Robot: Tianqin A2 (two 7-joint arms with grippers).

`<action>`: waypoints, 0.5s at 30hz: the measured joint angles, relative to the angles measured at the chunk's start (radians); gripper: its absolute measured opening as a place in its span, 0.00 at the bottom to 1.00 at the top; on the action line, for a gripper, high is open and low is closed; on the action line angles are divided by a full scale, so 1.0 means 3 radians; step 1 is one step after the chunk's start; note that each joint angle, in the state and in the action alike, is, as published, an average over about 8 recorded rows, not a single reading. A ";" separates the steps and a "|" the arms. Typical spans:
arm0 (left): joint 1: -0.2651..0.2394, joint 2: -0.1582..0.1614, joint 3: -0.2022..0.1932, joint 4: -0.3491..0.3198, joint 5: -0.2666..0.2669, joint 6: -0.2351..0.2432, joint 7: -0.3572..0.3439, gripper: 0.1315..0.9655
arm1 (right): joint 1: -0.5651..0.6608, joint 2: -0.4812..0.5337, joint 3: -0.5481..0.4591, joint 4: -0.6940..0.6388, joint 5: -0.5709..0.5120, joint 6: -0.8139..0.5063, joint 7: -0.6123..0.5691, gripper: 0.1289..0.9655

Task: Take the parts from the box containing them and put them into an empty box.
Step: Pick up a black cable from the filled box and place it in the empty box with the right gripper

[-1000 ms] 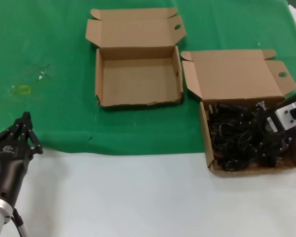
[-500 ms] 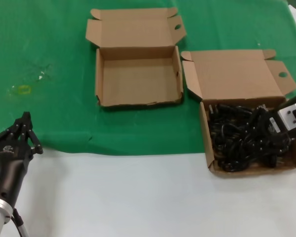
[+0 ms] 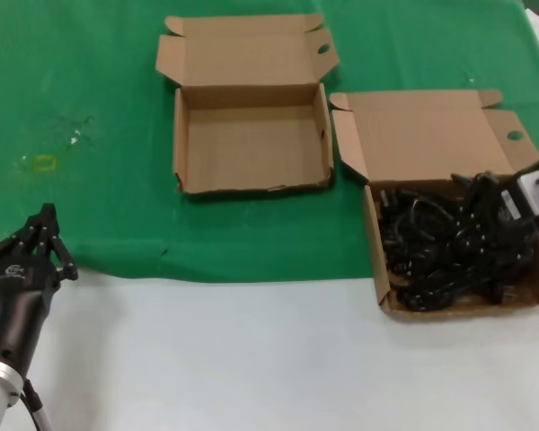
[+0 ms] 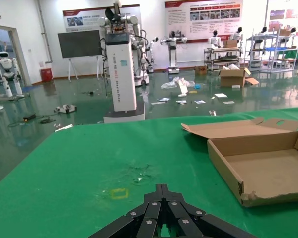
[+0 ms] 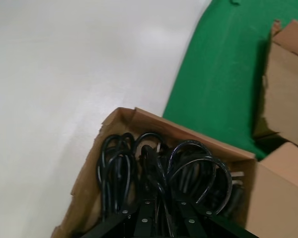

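The box containing the parts [image 3: 375, 244] stands at the right with its lid [image 3: 431, 135] open, full of looped black power cords [image 3: 440, 247]. My right gripper [image 3: 487, 199] is over the box's far right side, shut on a cord bundle [image 5: 156, 163] that hangs from its fingers [image 5: 145, 212] above the other cords. The empty box [image 3: 251, 144] stands open at the back middle and also shows in the left wrist view [image 4: 268, 168]. My left gripper [image 3: 47, 215] is parked at the front left, shut and empty, at the edge of the green cloth.
A green cloth [image 3: 90, 72] covers the far part of the table, and white table surface [image 3: 234, 359] lies in front. A faint yellow mark [image 3: 43, 162] sits on the cloth at the left. The two boxes stand close together.
My right gripper has risen a little over the full box, pulling a cord bundle up with it. The left arm has not moved.
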 joint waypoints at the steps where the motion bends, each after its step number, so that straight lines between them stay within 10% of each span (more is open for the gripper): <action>1: 0.0000 0.0000 0.0000 0.0000 0.0000 0.0000 0.0000 0.01 | 0.0010 0.0005 0.0007 0.0021 0.0001 -0.0007 0.0022 0.07; 15: 0.0000 0.0000 0.0000 0.0000 0.0000 0.0000 0.0000 0.01 | 0.0291 -0.0169 0.0074 0.0124 0.0027 -0.0038 0.0364 0.07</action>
